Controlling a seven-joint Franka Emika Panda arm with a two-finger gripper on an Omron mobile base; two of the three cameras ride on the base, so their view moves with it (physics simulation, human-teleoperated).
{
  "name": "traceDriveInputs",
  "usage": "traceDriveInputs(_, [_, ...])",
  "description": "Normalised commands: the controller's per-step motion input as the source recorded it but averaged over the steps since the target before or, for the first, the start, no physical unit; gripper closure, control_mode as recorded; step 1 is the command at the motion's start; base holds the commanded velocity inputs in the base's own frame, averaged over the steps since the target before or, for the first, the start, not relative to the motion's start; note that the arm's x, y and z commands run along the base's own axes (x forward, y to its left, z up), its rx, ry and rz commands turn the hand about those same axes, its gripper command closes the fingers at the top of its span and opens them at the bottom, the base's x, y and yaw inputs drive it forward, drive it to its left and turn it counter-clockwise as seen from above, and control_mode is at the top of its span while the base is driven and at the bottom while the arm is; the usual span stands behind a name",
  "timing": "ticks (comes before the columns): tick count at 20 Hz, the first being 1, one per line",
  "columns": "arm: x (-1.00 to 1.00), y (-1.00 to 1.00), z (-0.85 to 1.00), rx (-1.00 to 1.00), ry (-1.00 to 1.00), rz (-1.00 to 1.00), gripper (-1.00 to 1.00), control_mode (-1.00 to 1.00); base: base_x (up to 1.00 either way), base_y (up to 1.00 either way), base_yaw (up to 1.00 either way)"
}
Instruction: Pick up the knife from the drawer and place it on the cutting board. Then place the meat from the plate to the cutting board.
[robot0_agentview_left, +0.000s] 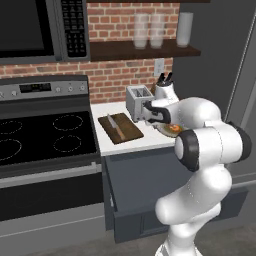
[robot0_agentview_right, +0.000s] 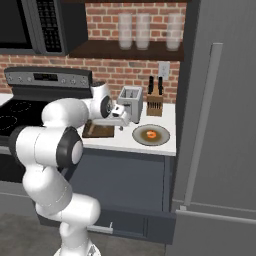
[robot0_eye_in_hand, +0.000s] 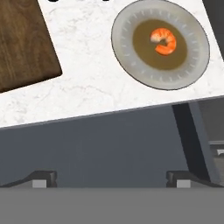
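Hand view: fingers (robot0_eye_in_hand: 111, 179) spread wide, apparently empty, above drawer (robot0_eye_in_hand: 109, 144); meat (robot0_eye_in_hand: 164, 41) on plate (robot0_eye_in_hand: 197, 48).

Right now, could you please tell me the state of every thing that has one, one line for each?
knife: lying on the cutting board
cutting board: flat on the counter, carrying the knife
meat: on the plate, not yet moved
plate: on the counter, holding the meat
drawer: pulled open
gripper: open, empty, above the counter edge
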Motion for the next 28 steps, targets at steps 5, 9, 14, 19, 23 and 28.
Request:
traceDriveInputs(5, [-0.27, -0.94, 0.00, 0.02, 0.00, -0.16, -1.00, -1.00, 0.00, 0.00, 0.00])
traceDriveInputs(9, [-0.13, -0.94, 0.00, 0.05, 0.00, -0.15, -1.00, -1.00, 0.00, 0.00, 0.00])
traceDriveInputs(14, [-0.01, -0.70, 0.00, 0.04, 0.00, -0.12, -1.00, -1.00, 0.00, 0.00, 0.00])
traceDriveInputs(19, [0.23, -0.12, -0.08, 0.00, 0.00, -0.03, -1.00, -1.00, 0.00, 0.00, 0.00])
traceDriveInputs(23, [0.48, 0.08, -0.25, 0.00, 0.00, 0.00, -1.00, -1.00, 0.00, 0.00, 0.00])
traceDriveInputs(28, [0.48, 0.13, -0.28, 0.00, -0.01, 0.01, -1.00, -1.00, 0.00, 0.00, 0.00])
